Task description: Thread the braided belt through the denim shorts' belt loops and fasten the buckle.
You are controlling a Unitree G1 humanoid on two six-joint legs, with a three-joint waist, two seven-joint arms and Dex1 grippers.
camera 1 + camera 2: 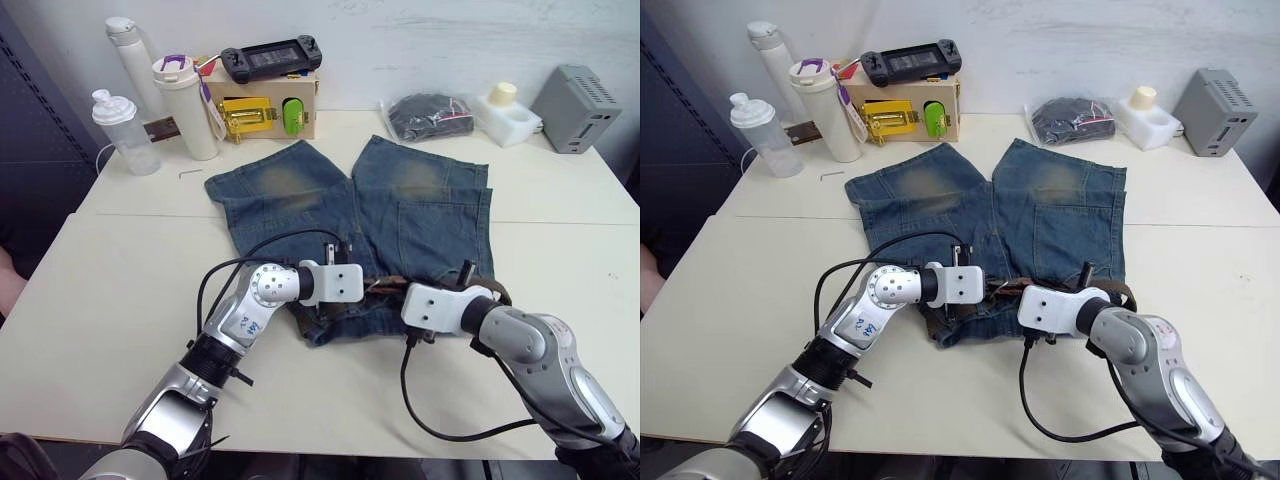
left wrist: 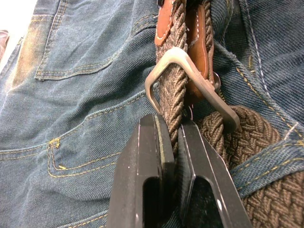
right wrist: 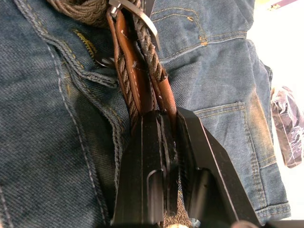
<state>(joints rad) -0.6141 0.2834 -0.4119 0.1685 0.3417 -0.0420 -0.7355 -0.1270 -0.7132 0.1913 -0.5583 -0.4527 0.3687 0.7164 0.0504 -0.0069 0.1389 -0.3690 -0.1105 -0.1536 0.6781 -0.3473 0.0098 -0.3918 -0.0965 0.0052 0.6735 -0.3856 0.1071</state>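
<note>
White table point(image 1: 120, 290) carried one pair of denim shorts point(image 1: 400, 215), waistband toward the robot. Both forearms reached inward over it, nearly meeting. One braided belt point(image 2: 176, 90) lay along the waistband — left gripper point(image 2: 175, 142) jaws pinched its strap below the single silver buckle point(image 2: 190, 76); right gripper point(image 3: 164, 124) jaws clamped strap and leather.

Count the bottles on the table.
3, all at the far left: a clear bottle, a tall white bottle behind it, and a white tumbler beside the box.
</note>
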